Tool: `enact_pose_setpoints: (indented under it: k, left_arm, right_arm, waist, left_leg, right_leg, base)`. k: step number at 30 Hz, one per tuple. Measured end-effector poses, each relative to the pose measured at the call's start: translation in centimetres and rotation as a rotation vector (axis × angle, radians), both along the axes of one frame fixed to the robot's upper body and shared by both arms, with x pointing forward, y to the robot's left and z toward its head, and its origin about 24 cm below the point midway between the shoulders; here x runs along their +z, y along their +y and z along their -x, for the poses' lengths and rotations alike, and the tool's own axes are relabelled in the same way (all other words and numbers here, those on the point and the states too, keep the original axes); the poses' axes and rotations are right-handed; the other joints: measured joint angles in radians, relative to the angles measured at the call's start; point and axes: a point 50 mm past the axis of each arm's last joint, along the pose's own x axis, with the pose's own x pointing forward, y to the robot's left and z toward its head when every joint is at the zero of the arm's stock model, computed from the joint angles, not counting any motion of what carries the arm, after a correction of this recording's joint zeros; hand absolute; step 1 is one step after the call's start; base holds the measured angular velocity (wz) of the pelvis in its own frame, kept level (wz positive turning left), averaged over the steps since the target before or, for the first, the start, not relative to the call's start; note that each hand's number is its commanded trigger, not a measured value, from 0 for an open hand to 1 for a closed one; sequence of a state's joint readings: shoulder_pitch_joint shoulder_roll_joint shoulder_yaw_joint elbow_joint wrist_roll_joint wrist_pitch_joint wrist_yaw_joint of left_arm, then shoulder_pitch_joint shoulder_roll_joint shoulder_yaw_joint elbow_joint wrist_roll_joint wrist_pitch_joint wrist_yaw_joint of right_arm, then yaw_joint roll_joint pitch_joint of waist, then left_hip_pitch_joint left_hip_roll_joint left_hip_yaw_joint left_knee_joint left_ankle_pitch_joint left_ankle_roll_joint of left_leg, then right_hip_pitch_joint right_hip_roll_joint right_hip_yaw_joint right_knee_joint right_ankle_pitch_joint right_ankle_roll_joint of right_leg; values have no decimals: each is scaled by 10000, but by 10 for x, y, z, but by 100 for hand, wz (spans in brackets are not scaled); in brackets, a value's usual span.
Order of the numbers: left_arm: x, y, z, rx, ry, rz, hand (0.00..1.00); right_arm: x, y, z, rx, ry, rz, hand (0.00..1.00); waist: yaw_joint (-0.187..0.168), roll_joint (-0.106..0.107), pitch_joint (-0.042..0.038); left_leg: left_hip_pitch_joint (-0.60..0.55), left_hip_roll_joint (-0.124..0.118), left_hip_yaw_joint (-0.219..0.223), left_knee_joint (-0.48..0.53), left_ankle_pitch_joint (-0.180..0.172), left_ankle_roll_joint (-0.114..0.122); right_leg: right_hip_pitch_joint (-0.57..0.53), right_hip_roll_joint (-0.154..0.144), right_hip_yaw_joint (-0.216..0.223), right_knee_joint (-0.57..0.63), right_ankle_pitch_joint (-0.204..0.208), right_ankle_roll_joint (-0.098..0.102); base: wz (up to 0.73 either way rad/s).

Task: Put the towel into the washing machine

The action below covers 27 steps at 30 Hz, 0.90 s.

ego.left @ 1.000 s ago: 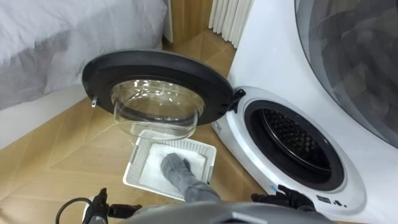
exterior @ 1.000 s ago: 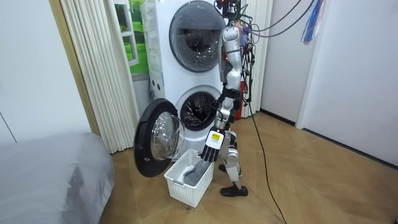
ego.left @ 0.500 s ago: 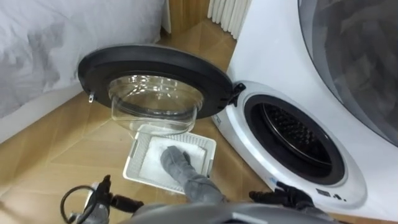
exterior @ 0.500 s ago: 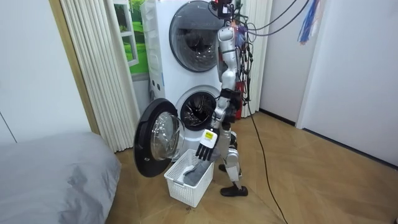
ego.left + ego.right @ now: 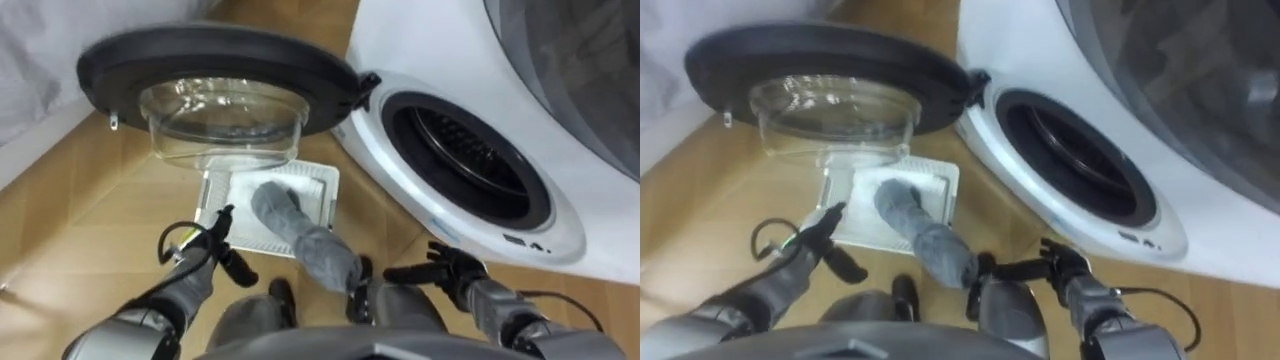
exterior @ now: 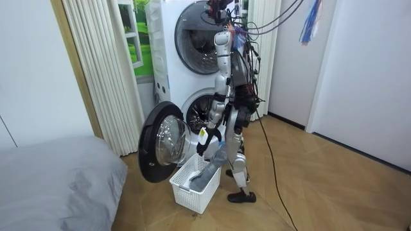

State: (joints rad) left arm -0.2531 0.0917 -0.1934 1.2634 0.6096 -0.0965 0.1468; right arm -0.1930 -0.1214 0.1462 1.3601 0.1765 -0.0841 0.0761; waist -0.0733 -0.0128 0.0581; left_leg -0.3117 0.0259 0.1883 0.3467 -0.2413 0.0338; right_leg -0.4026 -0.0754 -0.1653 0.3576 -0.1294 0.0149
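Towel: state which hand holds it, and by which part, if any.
Neither hand holds it. The towel lies in the basket, one end trailing over the rim; the left hand hangs beside it, fingers open; the right hand is apart, open.

Washing machine door (image 5: 830, 65) is open. 1 grey towel (image 5: 925, 240) lies in the white basket (image 5: 948, 195) and hangs over its near rim. Left hand (image 5: 818, 238) and right hand (image 5: 1058, 265) hang near the towel, fingers extended.

Smooth silver-grey shells cover both forearms, ending in a black left hand (image 5: 208, 250) and right hand (image 5: 452, 268) with slim dark fingers (image 5: 223, 219). A thin black cable loops at the left wrist. In the room view the body is silver with black joints.
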Motion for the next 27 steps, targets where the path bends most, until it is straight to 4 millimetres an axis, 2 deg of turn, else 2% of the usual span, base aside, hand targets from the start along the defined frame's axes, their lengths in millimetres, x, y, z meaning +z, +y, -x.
enact_pose_setpoints:
  k: [1, 2, 4, 8, 9, 15, 19, 20, 27]
  left_arm:
    - [2, -1, -4, -177, -68, -97, 0]
    - [6, -2, -13, -398, -231, -213, 0]
    - [12, -5, -24, -745, -522, -358, 0]
    - [24, -12, -45, -1368, -1127, -596, 0]
    - [27, -14, -50, -1528, -1365, -723, 0]
    - [36, -28, -62, -2807, -2006, -1301, 0]
    - [42, -39, -70, -3811, -2314, -1609, 0]
    - [45, -42, -74, -4120, -2461, -1725, 0]
    - [65, -48, -97, -4955, -3391, -2433, 0]
  right_arm:
    - [1, 1, -4, 110, -96, 20, 0]
    - [4, 2, -12, 273, -279, 62, 0]
    - [8, 4, -22, 426, -527, 77, 0]
    - [15, 12, -41, 791, -1044, 148, 0]
    - [18, 14, -46, 890, -1295, 131, 0]
    - [27, 32, -65, 1042, -2085, -238, 0]
    - [34, 41, -76, 1494, -2582, -336, 0]
    - [36, 43, -80, 1605, -2800, -366, 0]
    - [51, 58, -97, 1750, -3939, -774, 0]
  waist:
    - [-30, -1, 17]
    - [-74, 12, 72]
    - [-112, 12, 109]
    - [-353, 129, 251]
    - [-364, 99, 294]
    - [-699, 87, 322]
    - [-894, 93, 343]
    - [-892, 93, 343]
    - [-1129, 80, 350]
  left_leg:
    - [-155, -8, 18, 73, -4, 6]
    - [-542, -22, 34, 356, -8, 13]
    - [-1045, -24, 63, 704, -29, 42]
    - [-2057, 11, 148, 1439, -140, 143]
    - [-2345, 37, 214, 1582, -163, 150]
    - [-3836, 327, 233, 2779, -353, 130]
    - [-4579, 408, 287, 3364, -461, 148]
    - [-4877, 518, 292, 3700, -592, 135]
    - [-6555, 854, 197, 5665, -1237, 107]
  right_leg:
    - [-183, -24, 9, 109, -15, -25]
    - [-591, -88, 40, 394, -41, -67]
    - [-1192, -101, 283, 797, -62, -100]
    - [-2238, -99, 599, 1486, -109, -192]
    - [-2551, -89, 699, 1676, -108, -207]
    - [-3907, 72, 819, 2321, 4, -380]
    - [-4711, 90, 933, 2868, 0, -440]
    - [-4988, 132, 930, 3096, -36, -494]
    - [-6704, 132, 963, 4975, -614, -705]
  base:
    - [0]
    - [-10]
    - [-13]
    - [-7]
    - [-8]
    - [-6]
    - [-9]
    - [-12]
    - [-1]
